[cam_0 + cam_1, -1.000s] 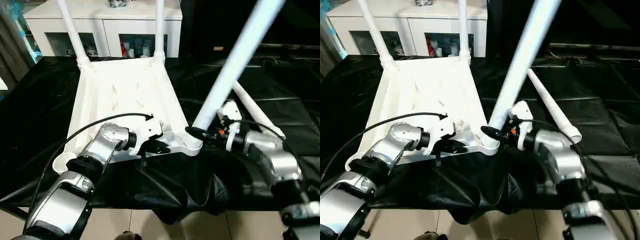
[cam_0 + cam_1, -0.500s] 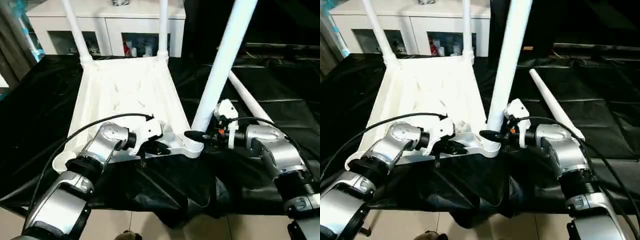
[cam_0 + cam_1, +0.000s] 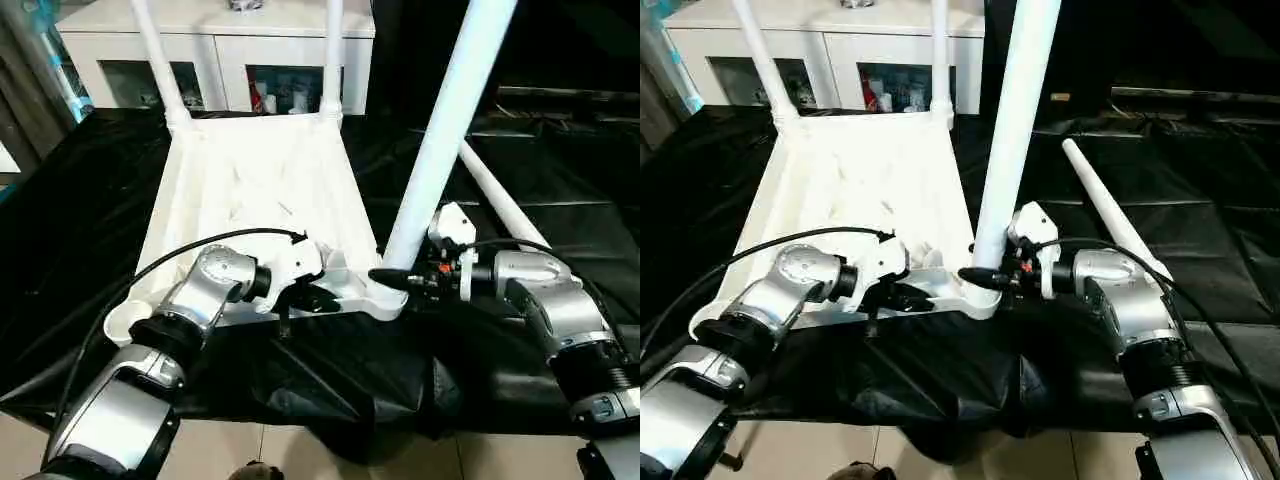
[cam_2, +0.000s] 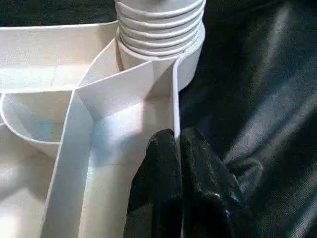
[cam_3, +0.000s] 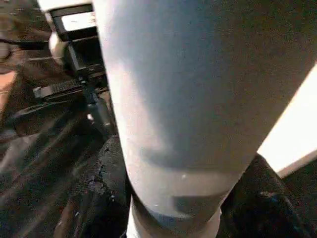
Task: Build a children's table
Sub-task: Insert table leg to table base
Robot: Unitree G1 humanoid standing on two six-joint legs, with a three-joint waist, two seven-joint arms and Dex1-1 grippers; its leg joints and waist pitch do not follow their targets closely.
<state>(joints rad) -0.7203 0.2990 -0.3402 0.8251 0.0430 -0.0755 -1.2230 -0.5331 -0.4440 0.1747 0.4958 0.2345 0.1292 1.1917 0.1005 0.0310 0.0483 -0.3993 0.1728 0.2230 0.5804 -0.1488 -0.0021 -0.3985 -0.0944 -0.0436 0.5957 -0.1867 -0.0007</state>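
The right claw (image 3: pixel 388 277) is gripping the long white tube leg (image 3: pixel 443 135) standing almost straight in the corner socket, while the left claw (image 4: pixel 176 148) is pinching the white plastic tabletop's rim (image 4: pixel 174 104).

Third leg (image 3: pixel 440 140) now nearer upright in its corner socket (image 3: pixel 385 297).

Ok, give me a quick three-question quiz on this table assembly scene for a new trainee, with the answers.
1. True or false: the spare long white tapered tube leg lies on the black cloth on the robot's right.
2. How many legs stand at the far corners of the upturned white plastic ribbed tabletop?
3. The right hand grips: A) the tabletop's rim, B) the leaning leg at the near right socket, C) nothing.
Key: 1 true; 2 two; 3 B.
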